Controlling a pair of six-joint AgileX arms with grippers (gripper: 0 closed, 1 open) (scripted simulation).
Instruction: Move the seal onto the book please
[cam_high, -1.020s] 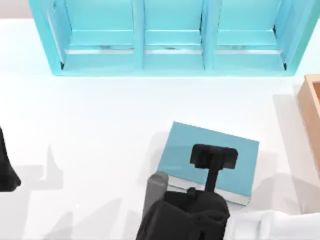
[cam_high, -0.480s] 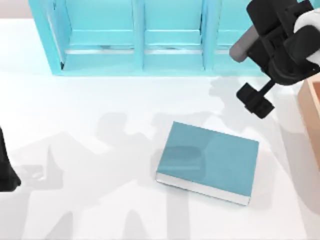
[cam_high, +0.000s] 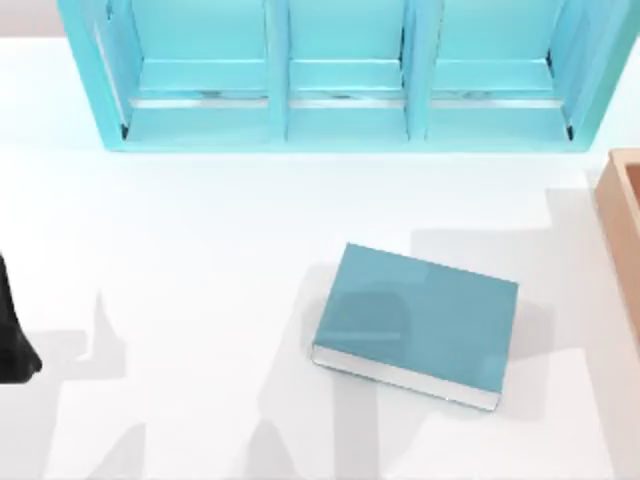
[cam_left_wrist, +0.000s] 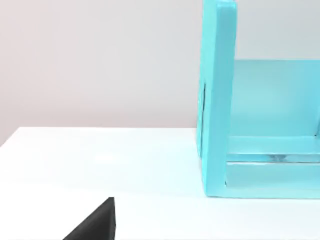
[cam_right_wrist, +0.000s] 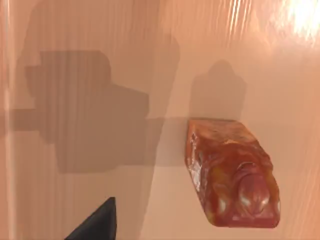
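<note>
The seal, a tan-orange block with a dark red end, lies on its side on a light-wood floor in the right wrist view. A dark part of my right gripper shows at that picture's edge, apart from the seal, with nothing held. The book, teal-blue with white page edges, lies flat on the white table right of centre, and nothing rests on it. My left arm stays parked at the table's left edge, and a dark part of its gripper shows in the left wrist view.
A turquoise shelf unit with three compartments runs along the back of the table; its side wall is seen in the left wrist view. A light-wood box stands at the right edge. White table lies left of the book.
My right arm went from above the book to the back right beside the wooden box, then left the top view. The book and the left arm have not moved.
</note>
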